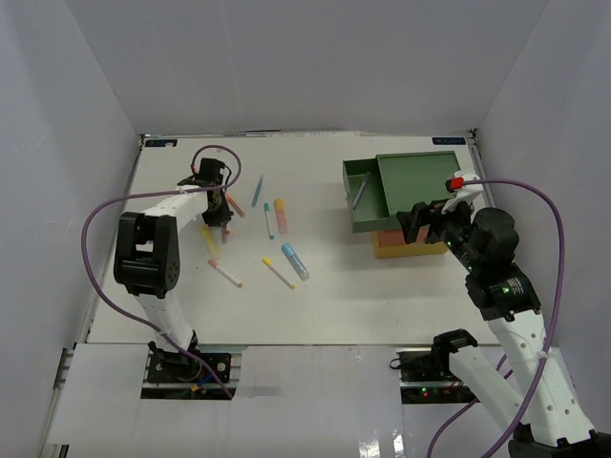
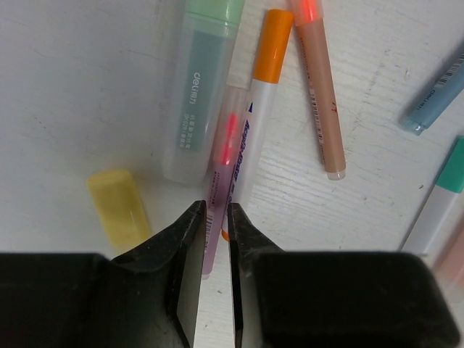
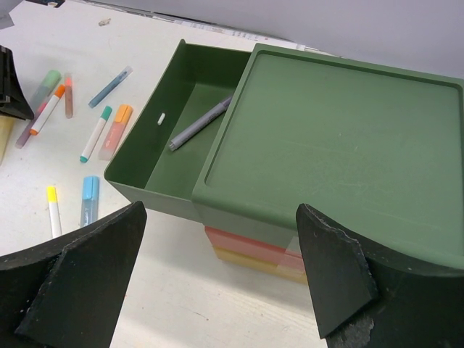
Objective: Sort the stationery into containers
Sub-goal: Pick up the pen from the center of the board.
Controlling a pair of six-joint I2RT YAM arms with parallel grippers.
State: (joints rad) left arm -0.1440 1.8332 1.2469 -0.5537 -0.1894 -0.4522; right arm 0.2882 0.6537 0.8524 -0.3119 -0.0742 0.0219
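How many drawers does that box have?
3, stacked: green drawer on top, pulled open with one pen inside; red drawer in the middle; yellow drawer at the bottom. The lower two look shut.

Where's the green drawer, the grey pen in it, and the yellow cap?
green drawer (image 3: 163,199): right wrist view, front wall.
grey pen (image 3: 197,125): right wrist view, mid-barrel.
yellow cap (image 2: 119,208): left wrist view, its middle.

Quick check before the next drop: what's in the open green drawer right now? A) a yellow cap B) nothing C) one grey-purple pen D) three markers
C: the right wrist view shows a single grey-purple pen lying aslant on the floor of the pulled-out green drawer.
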